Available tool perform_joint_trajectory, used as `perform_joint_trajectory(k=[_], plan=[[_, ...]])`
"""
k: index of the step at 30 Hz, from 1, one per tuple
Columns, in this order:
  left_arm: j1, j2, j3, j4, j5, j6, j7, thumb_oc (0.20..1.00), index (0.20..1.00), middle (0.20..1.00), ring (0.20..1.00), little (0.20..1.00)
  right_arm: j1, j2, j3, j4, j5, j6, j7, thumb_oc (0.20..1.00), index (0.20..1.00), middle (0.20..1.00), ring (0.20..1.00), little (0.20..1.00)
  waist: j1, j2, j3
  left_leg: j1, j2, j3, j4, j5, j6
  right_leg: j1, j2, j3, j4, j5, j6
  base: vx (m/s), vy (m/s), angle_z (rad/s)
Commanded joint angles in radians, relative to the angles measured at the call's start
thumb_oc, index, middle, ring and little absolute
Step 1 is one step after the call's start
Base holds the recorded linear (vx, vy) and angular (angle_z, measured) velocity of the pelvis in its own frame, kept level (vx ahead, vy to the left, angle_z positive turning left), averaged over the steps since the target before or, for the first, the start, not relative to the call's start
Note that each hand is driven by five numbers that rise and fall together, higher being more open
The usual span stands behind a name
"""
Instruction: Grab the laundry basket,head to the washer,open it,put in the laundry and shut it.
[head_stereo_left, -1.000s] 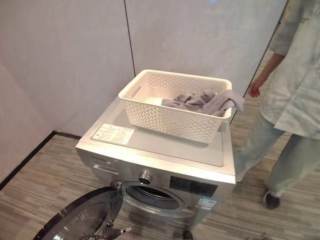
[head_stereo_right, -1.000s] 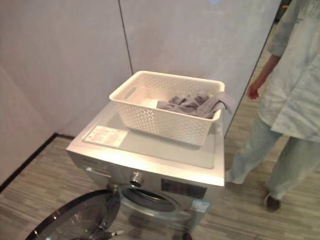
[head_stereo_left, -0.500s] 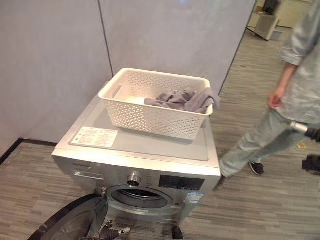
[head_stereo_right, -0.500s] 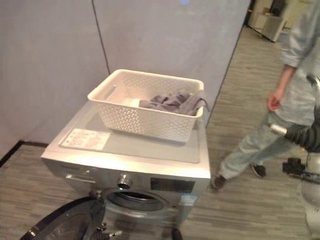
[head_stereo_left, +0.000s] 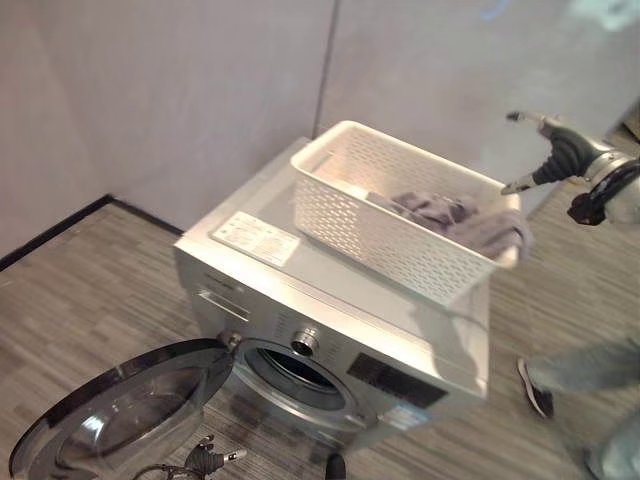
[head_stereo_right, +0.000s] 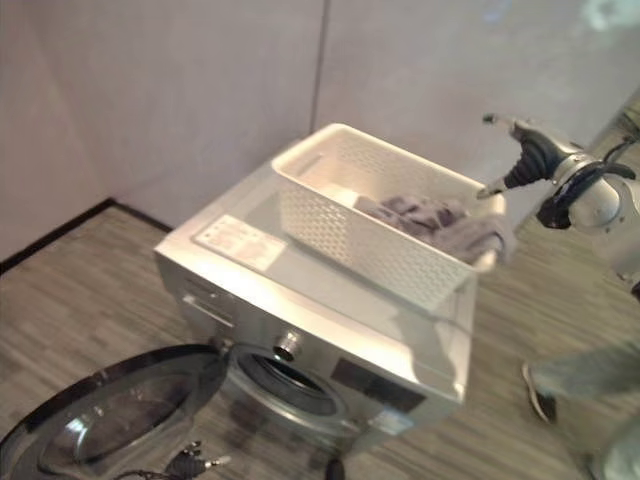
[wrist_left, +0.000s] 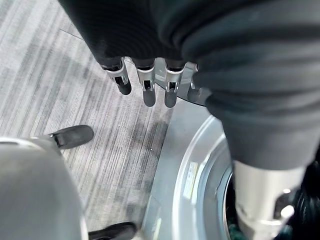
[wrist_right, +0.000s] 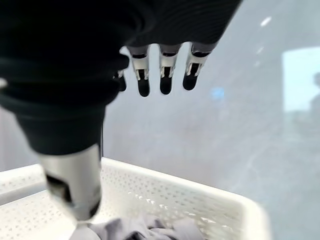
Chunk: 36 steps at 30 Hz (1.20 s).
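Observation:
A white perforated laundry basket (head_stereo_left: 400, 245) stands on top of the silver washer (head_stereo_left: 335, 278). Grey laundry (head_stereo_left: 452, 214) lies in the basket's right half, one piece hanging over its right end. The washer's round door (head_stereo_left: 120, 415) is swung open at the lower left and the drum opening (head_stereo_left: 296, 372) shows. My right hand (head_stereo_left: 545, 152) hovers open just above and beyond the basket's right far corner, over the basket (wrist_right: 210, 200) and the laundry (wrist_right: 145, 231), touching neither. My left hand (wrist_left: 149, 90) hangs open above the floor beside the door's silver rim (wrist_left: 192, 172).
Grey partition walls (head_stereo_left: 200, 90) stand close behind the washer, meeting at a seam. A person's leg (head_stereo_left: 585, 368) and dark shoe (head_stereo_left: 536, 388) are on the wooden floor right of the washer. Black-tipped parts of my own body show near my left hand.
The camera has swung, shifting the whole picture. My right arm has risen from the lower right up to the basket's right end. The person has stepped further right.

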Motion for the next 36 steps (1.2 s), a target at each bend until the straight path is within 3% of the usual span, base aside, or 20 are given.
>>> perform_joint_trajectory(k=[1,5,16,26,31,36], plan=[[-0.004,0.001,-0.032,0.052,-0.032,-0.01,-0.019,1.0,1.0,1.0,1.0,1.0,-0.132,-0.032,0.053,0.034,0.033,0.005,0.023,1.0,1.0,1.0,1.0,1.0,0.017,-0.003,0.038,-0.006,0.021,0.014,0.006,-0.007,0.011,0.014,-0.023,-0.001,0.006,-0.119,0.06,0.02,-0.097,0.13],[-0.002,0.005,-0.032,0.049,-0.063,-0.016,-0.025,1.0,1.0,1.0,1.0,1.0,-0.226,-0.016,0.161,0.094,0.037,0.009,0.054,1.0,1.0,1.0,1.0,1.0,0.025,-0.008,0.053,-0.037,0.042,-0.008,0.006,0.012,-0.003,0.003,-0.007,-0.019,0.006,-0.129,0.052,0.01,-0.093,0.21],[-0.024,0.012,-0.068,-0.01,-0.109,-0.022,-0.035,1.0,1.0,1.0,1.0,1.0,-0.226,-0.042,0.27,0.1,0.02,0.02,0.129,1.0,1.0,1.0,1.0,1.0,0.03,-0.019,0.098,-0.083,0.088,-0.065,0.006,0.052,-0.027,0.002,0.034,-0.06,0.006,-0.155,0.026,0.02,-0.099,0.16],[-0.03,0.016,-0.091,-0.075,-0.116,-0.029,-0.059,1.0,1.0,1.0,1.0,1.0,-0.304,-0.173,0.533,-0.058,0.034,0.022,0.295,1.0,1.0,1.0,1.0,1.0,0.023,-0.021,0.124,-0.113,0.114,-0.085,0.006,0.08,-0.048,-0.008,0.058,-0.077,0.006,-0.17,0.015,0.02,-0.064,0.07],[-0.044,0.019,-0.091,-0.094,-0.134,-0.041,-0.051,1.0,1.0,1.0,1.0,1.0,-0.255,-0.158,0.522,-0.055,0.005,0.019,0.308,1.0,1.0,1.0,1.0,1.0,0.03,-0.012,0.147,-0.138,0.118,-0.099,0.006,0.101,-0.052,-0.028,0.06,-0.083,0.006,-0.164,0.014,-0.02,-0.047,0.02],[-0.057,0.021,-0.107,-0.147,-0.162,-0.056,-0.045,1.0,1.0,1.0,1.0,1.0,-0.143,-0.094,0.512,-0.04,-0.056,0.043,0.369,1.0,1.0,1.0,1.0,1.0,0.046,0.018,0.2,-0.213,0.112,-0.129,0.006,0.128,-0.054,-0.087,0.052,-0.098,0.006,-0.149,0.013,-0.04,-0.039,0.11]])
